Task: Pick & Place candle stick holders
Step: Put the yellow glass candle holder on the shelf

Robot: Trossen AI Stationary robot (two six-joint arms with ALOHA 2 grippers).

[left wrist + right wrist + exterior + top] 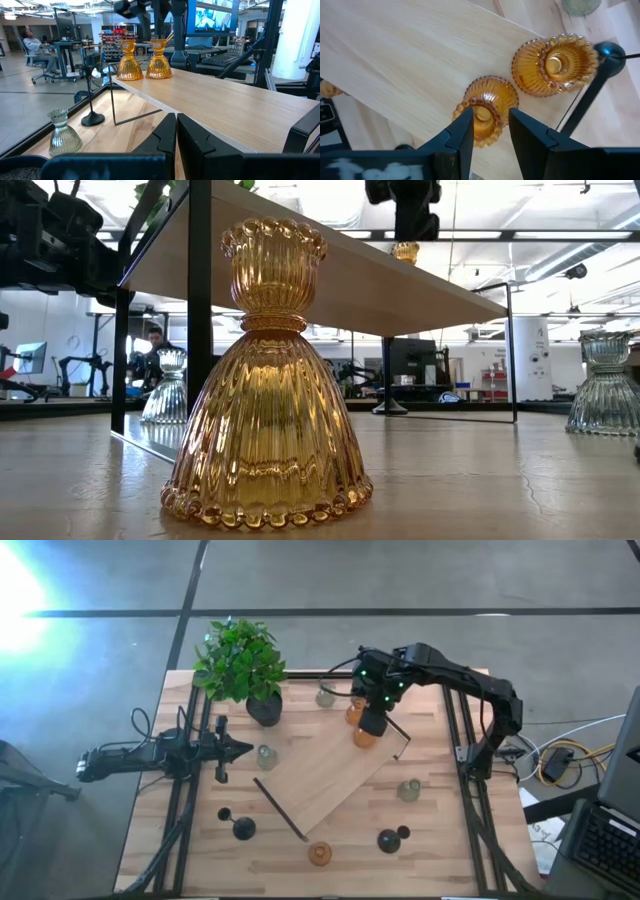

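Two amber glass holders stand upright on their bases at the far end of a raised wooden shelf (320, 775): one (364, 738) under my right gripper and one (355, 712) just beyond it. My right gripper (490, 117) is open and points down. Its fingers are above the nearer holder's cup (484, 113), and in the low view the fingertips (412, 230) end just above that holder (405, 251). A third amber holder (319, 854) stands on the table near the front. Green-grey holders (266, 756) (409, 790) (325, 697) and black holders (244, 829) (390, 840) stand on the table. My left gripper (240, 749) is shut and empty at the left.
A black pot with a green plant (264, 708) stands at the far left by the shelf. The shelf rests on thin black legs (282, 810) (400, 740), with table room beneath it. Black frame rails (185, 810) run along both table sides.
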